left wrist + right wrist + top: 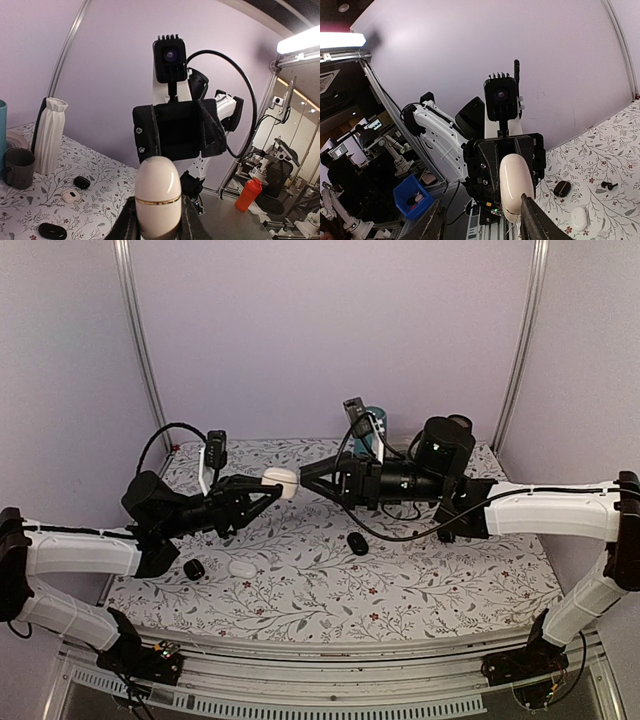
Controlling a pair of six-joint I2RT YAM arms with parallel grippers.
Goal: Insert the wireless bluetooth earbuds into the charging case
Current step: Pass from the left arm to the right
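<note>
Left gripper (pixel 270 490) is clamped on the charging case (pixel 281 483) — a white, egg-shaped shell with a thin gold seam round it, and the seam is closed. Its fingers (pixel 126 222) press the lower half from both sides, so the rounded free end sticks out past the fingertips. The case is held in the air above the middle of the flower-patterned table (pixel 420 590).

Right gripper (pixel 305 478) faces it head-on, its jaws half open and closing. The case's free end lies at that opening. Whether the right fingertips touch the shell cannot be told.

One earbud (pixel 606 185) can be made out, and only in the right wrist view — a tiny black speck lying on the table. It is well below and apart from both grippers, on the left arm's side and toward the back wall. Near it lie a black pebble (pixel 562 188) and a white pebble (pixel 578 217), each much larger than the bud. The second bud cannot be picked out.

In the overhead view a black piece (pixel 357 543) lies on the table below the right gripper's wrist; it is too small to tell whether it is a bud or a case. The left wrist view shows a grey mug (pixel 17 167) and a white ribbed vase (pixel 50 135) standing upright side by side at the back of the table.
</note>
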